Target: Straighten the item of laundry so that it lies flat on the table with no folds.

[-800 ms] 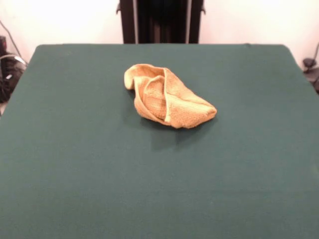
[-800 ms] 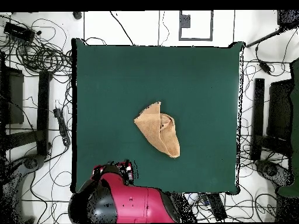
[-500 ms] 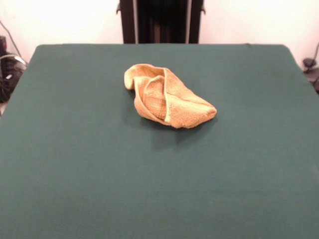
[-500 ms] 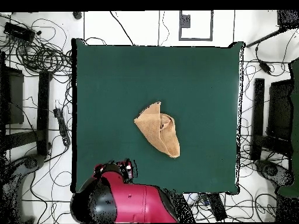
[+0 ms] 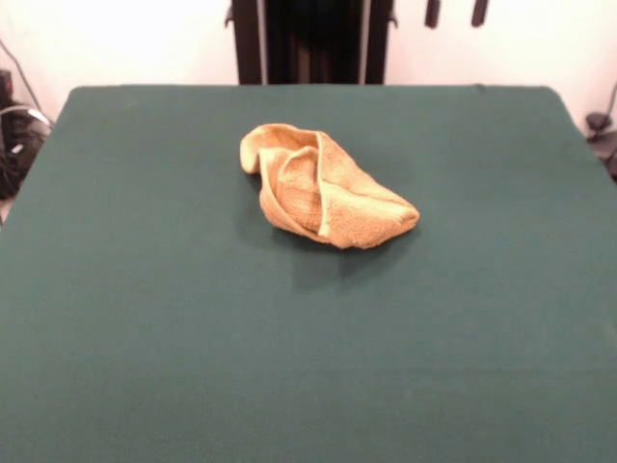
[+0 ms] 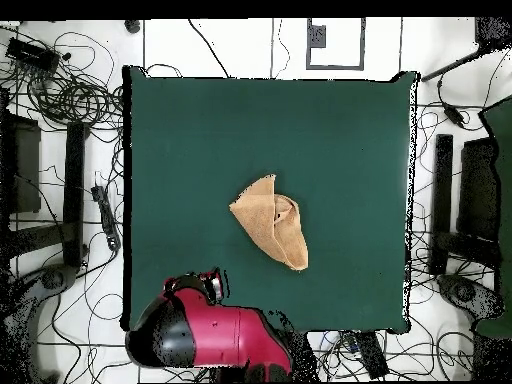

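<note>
still crumpled: towel bunched mid-table, arm drawn back at the edge

overhead, the red and black arm is hunched over the table's edge nearest the robot's base, its bulk mostly off the green top. in the front view only the gripper shows, as two dark tips at the top edge with a clear gap between them, so the fingers stand apart and hold nothing. it hangs well apart from the towel, which sits near the middle of the table, a little toward the robot's side, folded over itself into a lumpy wedge with a paler hem curling through the folds. cables litter the floor around the table. nothing lies between gripper and towel.
</note>
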### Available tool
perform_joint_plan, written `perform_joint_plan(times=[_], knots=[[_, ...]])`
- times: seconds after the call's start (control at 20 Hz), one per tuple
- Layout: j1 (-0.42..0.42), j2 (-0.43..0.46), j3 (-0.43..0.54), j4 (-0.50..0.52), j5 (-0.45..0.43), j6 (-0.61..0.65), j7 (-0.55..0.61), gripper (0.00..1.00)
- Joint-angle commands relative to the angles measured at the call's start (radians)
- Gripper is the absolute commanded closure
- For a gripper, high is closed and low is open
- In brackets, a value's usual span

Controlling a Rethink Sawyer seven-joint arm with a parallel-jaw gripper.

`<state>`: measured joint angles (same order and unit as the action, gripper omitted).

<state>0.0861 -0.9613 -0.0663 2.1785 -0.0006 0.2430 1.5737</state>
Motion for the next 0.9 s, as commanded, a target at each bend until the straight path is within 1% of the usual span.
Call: perform_joint_plan(times=[0.05,0.2,0.55,0.9], knots=[[0.031,0.131,0.014,0.048,-0.001,-0.098,0.228,0.0],[0.031,0.157,0.017,0.05,0.004,-0.137,0.232,0.0],[0.037,0.198,0.012,0.044,0.01,-0.181,0.231,0.0],[0.014,0.225,0.031,0.05,0.006,-0.218,0.224,0.0]])
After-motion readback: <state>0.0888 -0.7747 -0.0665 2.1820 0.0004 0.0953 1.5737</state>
